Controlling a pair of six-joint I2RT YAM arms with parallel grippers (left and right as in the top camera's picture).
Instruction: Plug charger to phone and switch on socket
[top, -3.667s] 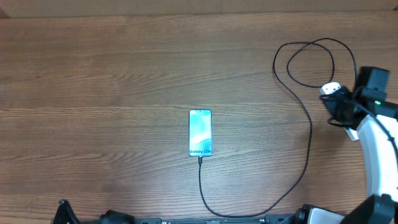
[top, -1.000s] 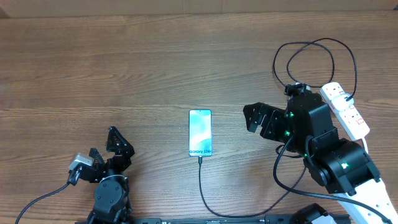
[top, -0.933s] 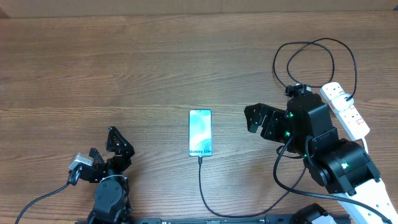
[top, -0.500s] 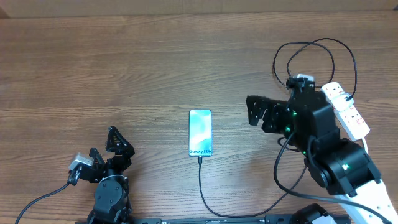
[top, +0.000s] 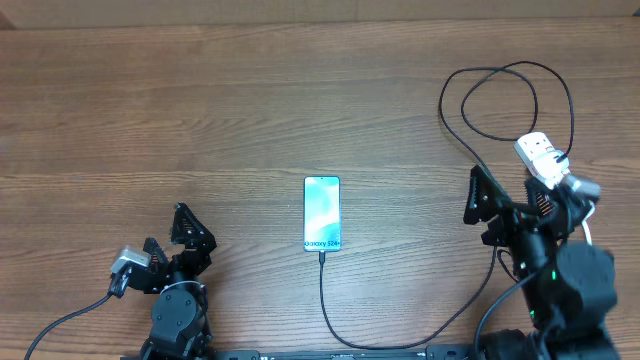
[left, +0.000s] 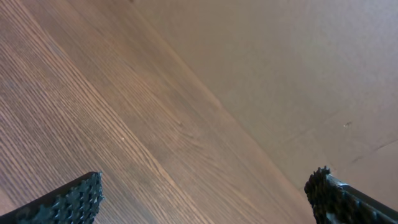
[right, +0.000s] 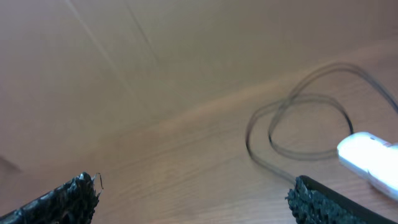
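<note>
The phone (top: 322, 213) lies flat mid-table with its teal screen up. The charger (top: 322, 290), a thin black cable, meets the phone's near end, curves along the front edge and runs up the right side into loops (top: 505, 100) beside the socket (top: 540, 152). Only the socket's far end shows; the right arm covers the rest. My right gripper (top: 510, 200) hovers open just left of the socket, with nothing between its fingers. The right wrist view is blurred and shows the charger's loops (right: 305, 124) and the socket's white end (right: 367, 155). My left gripper (top: 172, 240) stands open at front left, holding nothing.
Bare wood table (top: 200, 110) stretches across the left and far side. The left wrist view shows wood grain (left: 93, 124) and the beige wall beyond the table between the left gripper's (left: 205, 196) fingertips. The right gripper (right: 196, 199) has wood below it.
The right arm has pulled back from the space between phone and socket toward the right front, and now covers the socket's near part. The left arm has come lower and further into view; phone and cable are unmoved.
</note>
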